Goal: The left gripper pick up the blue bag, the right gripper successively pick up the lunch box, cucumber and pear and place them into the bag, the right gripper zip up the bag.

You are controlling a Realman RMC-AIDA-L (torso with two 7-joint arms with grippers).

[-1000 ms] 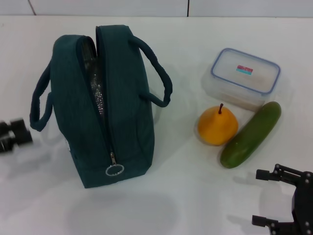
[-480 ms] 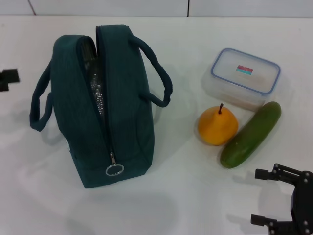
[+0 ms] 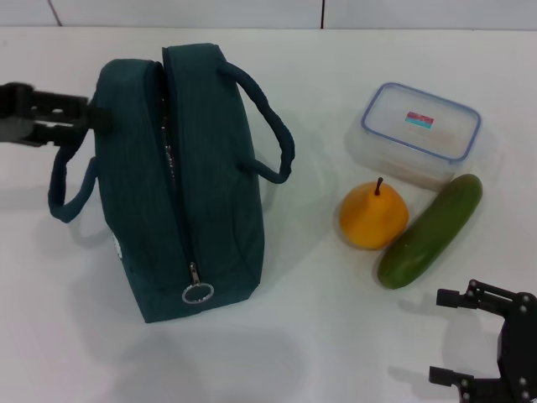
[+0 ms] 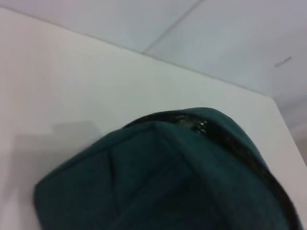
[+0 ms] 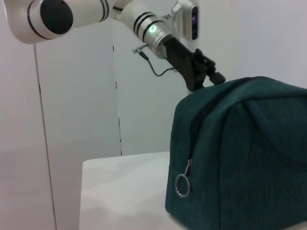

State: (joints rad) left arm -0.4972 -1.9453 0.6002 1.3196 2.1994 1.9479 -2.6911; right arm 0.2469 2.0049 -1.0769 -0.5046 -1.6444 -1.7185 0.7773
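Movement came from the left pincer [image 3: 80, 117], which swung in to the bag [image 3: 189, 180] at its 10 o'clock top edge; fingers looked spread, no lift yet. Right pincer [image 3: 457, 336] sat spread, idle.

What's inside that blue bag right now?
Through the narrow zipper slit of the blue bag only a strip of shiny lining shows; the rest inside is hidden. The lunch box, pear and cucumber lie outside.

Left pincer [image 3: 84, 117] reaches in slanting down from the left; right pincer [image 3: 457, 336] spread wide, low.
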